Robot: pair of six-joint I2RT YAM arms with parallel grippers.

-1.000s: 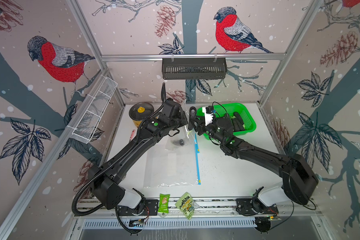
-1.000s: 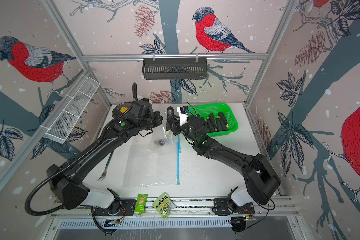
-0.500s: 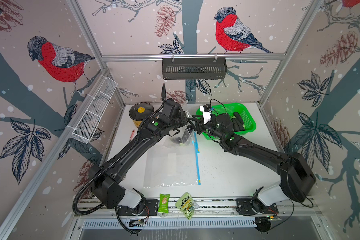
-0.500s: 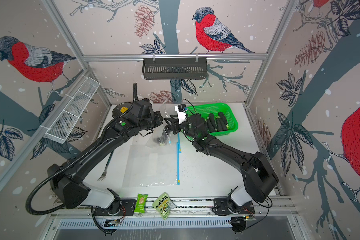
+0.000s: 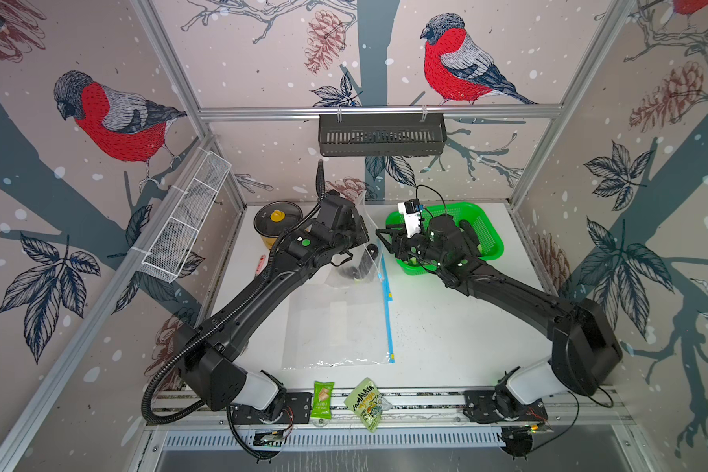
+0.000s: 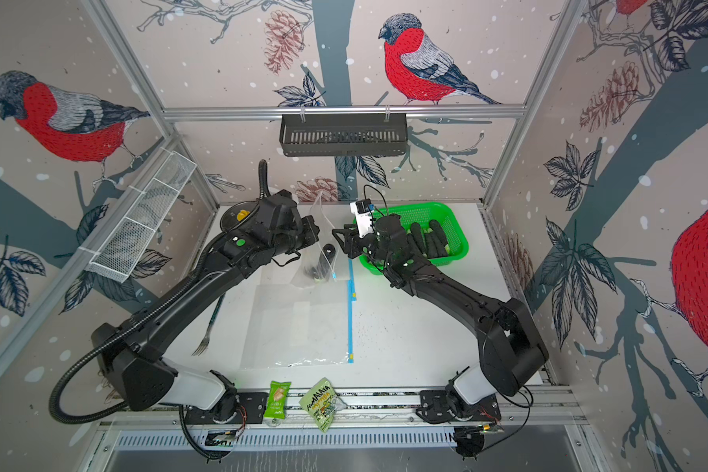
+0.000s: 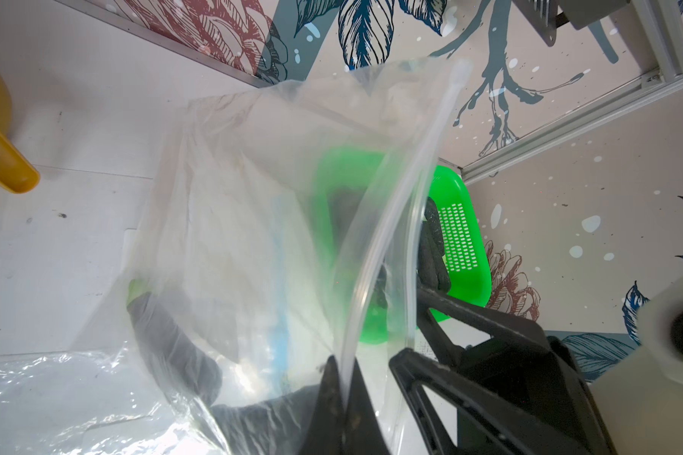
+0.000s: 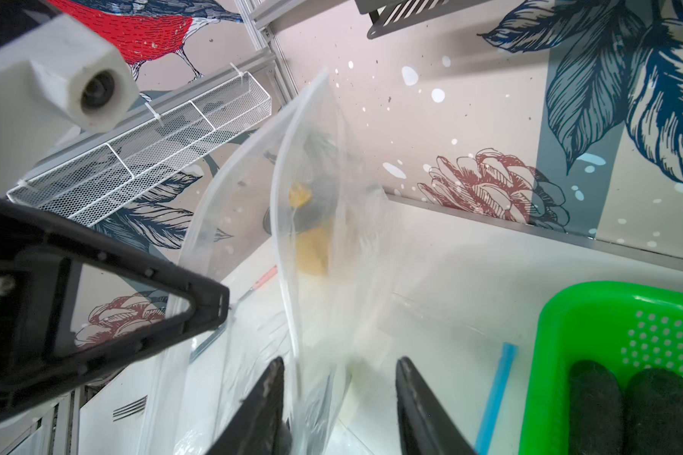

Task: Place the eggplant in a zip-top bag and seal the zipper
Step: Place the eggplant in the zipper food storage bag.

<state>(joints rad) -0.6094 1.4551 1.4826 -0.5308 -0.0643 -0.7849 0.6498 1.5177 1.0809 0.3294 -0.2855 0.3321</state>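
Observation:
A small clear zip-top bag (image 7: 253, 177) hangs upright at the back middle of the table, seen in both top views (image 5: 368, 229) (image 6: 323, 229). Two dark eggplants lie in its bottom (image 5: 360, 269). My left gripper (image 7: 342, 360) is shut on the bag's zipper strip. My right gripper (image 8: 340, 360) faces it, open, with the bag's (image 8: 320, 197) other lip and film between its fingers, close to one finger (image 8: 269, 386). The mouth of the bag gapes between the two lips.
A green basket (image 5: 487, 229) of several more eggplants (image 6: 434, 241) stands behind the right arm. A large clear bag (image 5: 336, 323) with a blue zipper (image 5: 387, 310) lies flat mid-table. A yellow lidded pot (image 5: 276, 222), a fork (image 6: 209, 327) and two snack packets (image 5: 323, 398) (image 5: 366, 402) are also in view.
My right gripper still points at the bag's mouth and now straddles a lip. The left gripper keeps its hold, with the bag standing slightly taller.

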